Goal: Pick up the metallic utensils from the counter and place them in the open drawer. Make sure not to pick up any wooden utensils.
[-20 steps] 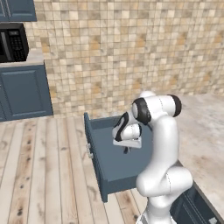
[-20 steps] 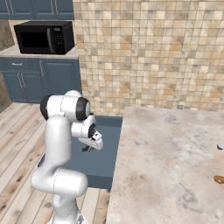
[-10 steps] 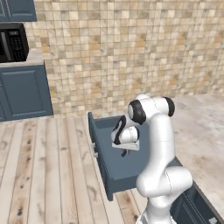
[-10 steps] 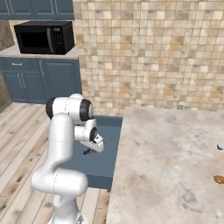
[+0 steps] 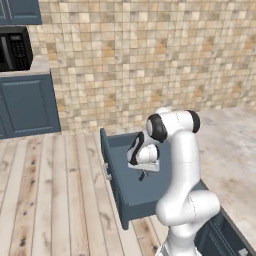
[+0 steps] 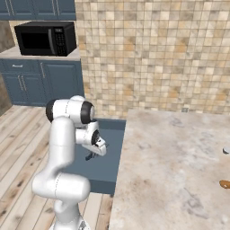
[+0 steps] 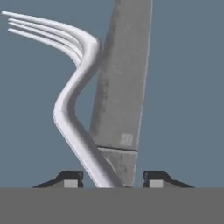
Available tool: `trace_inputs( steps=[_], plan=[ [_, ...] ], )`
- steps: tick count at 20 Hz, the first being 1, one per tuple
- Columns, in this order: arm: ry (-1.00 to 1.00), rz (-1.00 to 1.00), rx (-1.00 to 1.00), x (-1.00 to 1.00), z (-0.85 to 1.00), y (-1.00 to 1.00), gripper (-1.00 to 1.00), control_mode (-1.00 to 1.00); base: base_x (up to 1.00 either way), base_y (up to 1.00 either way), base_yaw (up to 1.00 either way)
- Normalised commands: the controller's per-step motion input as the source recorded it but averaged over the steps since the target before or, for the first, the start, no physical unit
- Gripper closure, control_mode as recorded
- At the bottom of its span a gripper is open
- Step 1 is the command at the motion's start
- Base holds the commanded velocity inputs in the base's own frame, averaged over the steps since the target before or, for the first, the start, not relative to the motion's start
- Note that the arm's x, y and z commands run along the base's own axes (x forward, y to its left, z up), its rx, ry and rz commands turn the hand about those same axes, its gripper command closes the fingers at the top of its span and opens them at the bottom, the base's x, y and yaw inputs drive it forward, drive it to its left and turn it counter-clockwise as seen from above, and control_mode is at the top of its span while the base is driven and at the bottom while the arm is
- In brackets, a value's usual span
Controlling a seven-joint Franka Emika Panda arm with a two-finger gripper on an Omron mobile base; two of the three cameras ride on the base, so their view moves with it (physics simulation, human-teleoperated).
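Spreading across the right side of the right base view is the large beige-pink marbled stone counter [image 6: 179, 161], an island top on a dark blue base. Behind it runs a tan tiled wall [image 6: 152, 49], with dark blue wall cabinets [image 6: 31, 81] and a black microwave oven [image 6: 45, 38] on the lighter counter at the far left; pale wooden floorboards [image 5: 50, 190] cover the ground. Against the island's left edge, the wide shallow dark blue open drawer [image 5: 125, 197] stands pulled out, its flat front carrying a small silver handle [image 5: 106, 171]. The white robot arm [image 5: 182, 170] bends down over this drawer, hiding much of its inside from the left base view.

Near the counter's right edge lie two small things: a grey metal piece [image 6: 226, 150] and, nearer the front, the orange-brown end of a wooden spoon [image 6: 224, 183], both cut off by the frame.

Inside the drawer, the two-finger gripper [image 7: 112, 180] hangs low over the blue floor. The hand view shows a long grey flat metal knife blade [image 7: 122, 87] and a curved silvery metal fork [image 7: 72, 87] with four tines, both running up from between the dark fingertips [image 7: 70, 180]. The fingers stand moderately apart on either side of the two utensils; I cannot tell whether they press on them or whether the utensils simply lie on the drawer floor.
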Motion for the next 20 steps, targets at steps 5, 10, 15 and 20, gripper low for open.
trace_inputs(
  steps=[5, 10, 15, 20],
  plan=[
    [0.0, -0.03, 0.0, -0.14, 0.55, 0.0, -1.0, -1.0, 0.0, 0.0, 0.0],
    [0.0, -0.08, 0.02, -0.41, 1.0, 0.0, -1.0, -1.0, 0.0, 0.0, 0.0],
    [0.01, -0.05, 0.02, -0.58, 1.0, -0.01, -1.0, -1.0, 0.0, 0.0, 0.0],
    [0.07, 0.0, 0.0, -0.44, 1.0, -0.01, -1.0, -1.0, 0.0, 0.0, 0.0]
  ],
)
